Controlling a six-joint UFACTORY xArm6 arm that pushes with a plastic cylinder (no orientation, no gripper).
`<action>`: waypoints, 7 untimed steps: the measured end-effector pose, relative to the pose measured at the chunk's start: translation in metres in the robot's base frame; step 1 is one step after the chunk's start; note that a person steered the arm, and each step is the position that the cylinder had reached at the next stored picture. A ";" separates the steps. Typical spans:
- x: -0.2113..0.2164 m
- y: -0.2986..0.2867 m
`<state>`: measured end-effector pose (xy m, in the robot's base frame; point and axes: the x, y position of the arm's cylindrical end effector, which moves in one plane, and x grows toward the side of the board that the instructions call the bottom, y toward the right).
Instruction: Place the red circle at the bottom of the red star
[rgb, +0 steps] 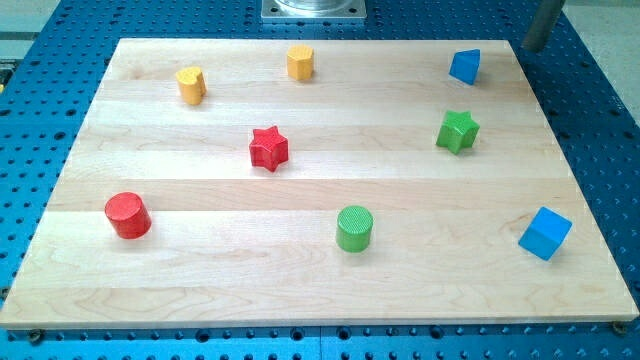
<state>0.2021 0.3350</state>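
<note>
The board's bottom edge is in view. My tip (531, 48) hangs at the top right corner, its rod cropped above, touching nothing, nearest the blue block (465, 66). The red circle (128, 215) sits lower left of the red star (268, 148), well apart.

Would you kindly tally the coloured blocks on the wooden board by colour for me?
Red: 2 (red star block, red circle block)
Yellow: 2 (yellow heart-like block, yellow hexagon-like block)
Green: 2 (green star block, green cylinder block)
Blue: 2 (blue triangular block, blue cube block)
Total: 8
</note>
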 end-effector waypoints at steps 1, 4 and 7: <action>0.000 0.001; 0.000 -0.033; 0.003 -0.034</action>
<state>0.2051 0.3015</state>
